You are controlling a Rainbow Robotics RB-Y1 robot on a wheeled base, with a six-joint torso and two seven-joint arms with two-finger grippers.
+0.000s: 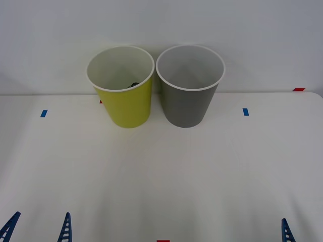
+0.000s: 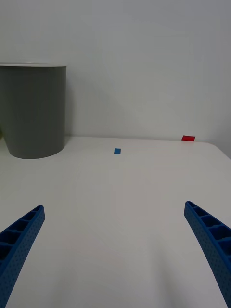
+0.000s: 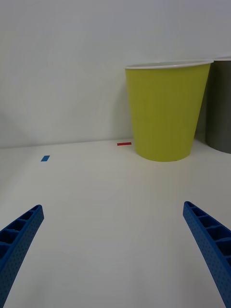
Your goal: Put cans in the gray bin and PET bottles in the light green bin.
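The light green bin [image 1: 125,103] stands upright at the back of the white table, left of centre. Touching or nearly touching it on the right is the gray bin [image 1: 189,103]. A small dark shape [image 1: 133,84] shows inside the light green bin just above its near wall. The rest of it is hidden, so I cannot tell whether it is one of the PET bottles. Cans are out of view. My left gripper [image 3: 113,207] is open near the table's front edge, well short of the light green bin [image 3: 166,115]. My right gripper [image 2: 114,207] is open too, with the gray bin [image 2: 33,113] far ahead.
Blue tape marks [image 1: 44,113] [image 1: 246,112] lie on the table either side of the bins. Red marks sit at the back right [image 1: 299,89] and the front edge [image 1: 163,241]. A white wall rises right behind the bins. Bare tabletop stretches between the grippers and the bins.
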